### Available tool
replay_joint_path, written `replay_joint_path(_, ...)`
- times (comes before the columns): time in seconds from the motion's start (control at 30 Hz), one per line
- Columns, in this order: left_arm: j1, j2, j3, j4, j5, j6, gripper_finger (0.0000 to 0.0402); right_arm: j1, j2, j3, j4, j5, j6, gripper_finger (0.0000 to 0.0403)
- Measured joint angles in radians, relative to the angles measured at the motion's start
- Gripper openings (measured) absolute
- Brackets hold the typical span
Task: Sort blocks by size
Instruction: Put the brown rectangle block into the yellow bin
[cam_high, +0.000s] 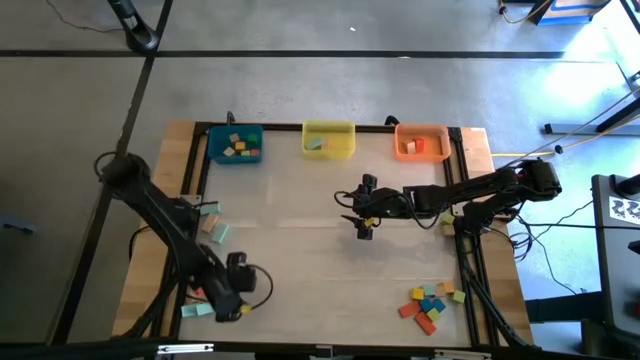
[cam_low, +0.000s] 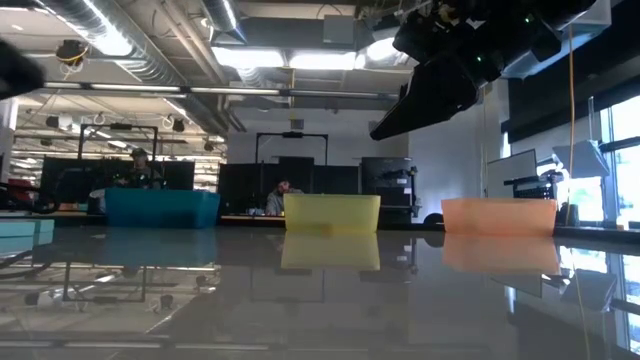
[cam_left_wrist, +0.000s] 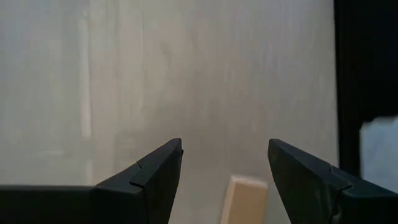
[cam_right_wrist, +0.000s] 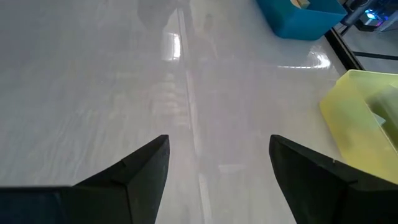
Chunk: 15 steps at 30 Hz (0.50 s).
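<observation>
1. both sets of jaws stand apart with nothing between them: we see this in each wrist view, where the dark fingers are spread over bare surface.
2. we find the right gripper (cam_high: 364, 222) near the middle of the surface (cam_high: 300, 250), its arm reaching in from the right edge; in the low view it hangs above the surface (cam_low: 420, 100).
3. we find the left gripper (cam_high: 236, 290) at the near left part of the surface; in its wrist view a tan block (cam_left_wrist: 244, 200) lies just ahead of the fingers (cam_left_wrist: 158, 180).
4. we count three bins along the far edge: a blue bin (cam_high: 236, 146) on the left holding several small blocks, a yellow bin (cam_high: 329, 141) in the middle holding a pale block, and an orange bin (cam_high: 421, 143) on the right holding two or three blocks.
5. we see a cluster of blocks (cam_high: 430, 305) in orange, red, teal, yellow and green at the near right corner, well apart from both grippers.
6. we see two teal blocks (cam_high: 212, 222) beside the left arm at the left edge, and more blocks (cam_high: 195, 310) at the near left corner close to the left gripper.
7. in the low view, people sit at desks in the room beyond.
</observation>
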Motion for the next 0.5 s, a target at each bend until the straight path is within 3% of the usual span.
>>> replay_joint_path(0.13, -0.033, 0.055, 0.0, 0.001, 0.026, 0.056, 0.0226, 0.0, 0.0, 0.0, 0.0, 0.016, -0.013, 0.0276)
replay_joint_path(0.5, -0.097, 0.11, 0.0, 0.027, 0.096, -0.051, 0.0226, 0.0, 0.0, 0.0, 0.003, 0.016, -0.032, 0.0276)
